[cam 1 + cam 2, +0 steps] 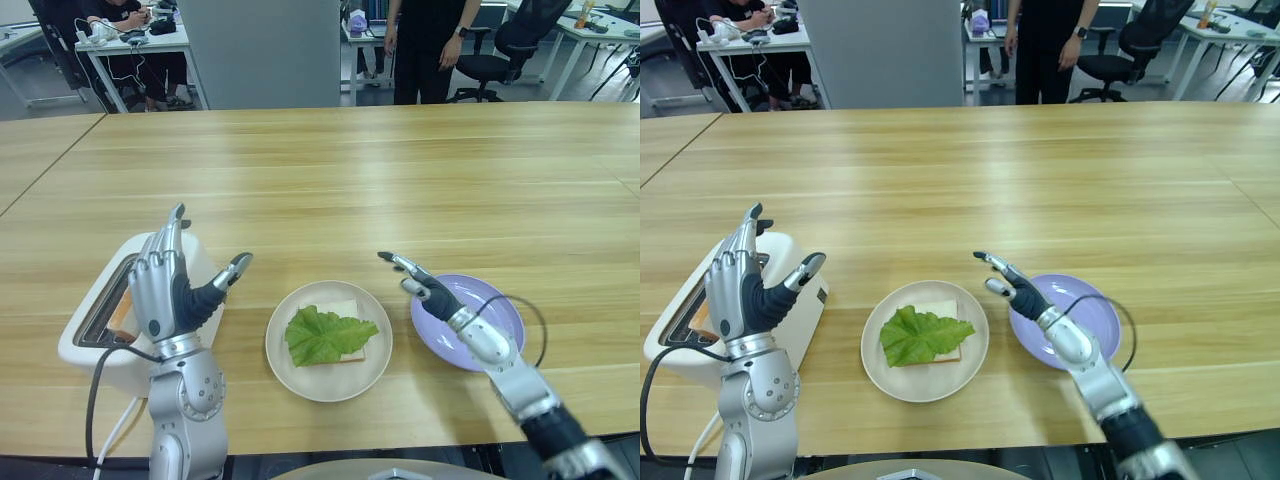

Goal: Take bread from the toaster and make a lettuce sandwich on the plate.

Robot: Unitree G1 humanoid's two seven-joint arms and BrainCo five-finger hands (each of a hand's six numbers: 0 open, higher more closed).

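Since lettuce [325,336] already lies on one bread slice [345,309] on the cream plate [330,392], I judge my left hand [170,290], fingers spread and empty, stands at the toaster [85,355] for the second slice [120,317]; my right hand [432,291] rests empty, fingers extended.

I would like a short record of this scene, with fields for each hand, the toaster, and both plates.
left hand: open, raised upright in front of the toaster
right hand: open, stretched forward above the purple plate's left rim
toaster: left of the cream plate, a bread piece in its slot
cream plate: holds bread slice with lettuce leaf on top
purple plate: right of the cream plate
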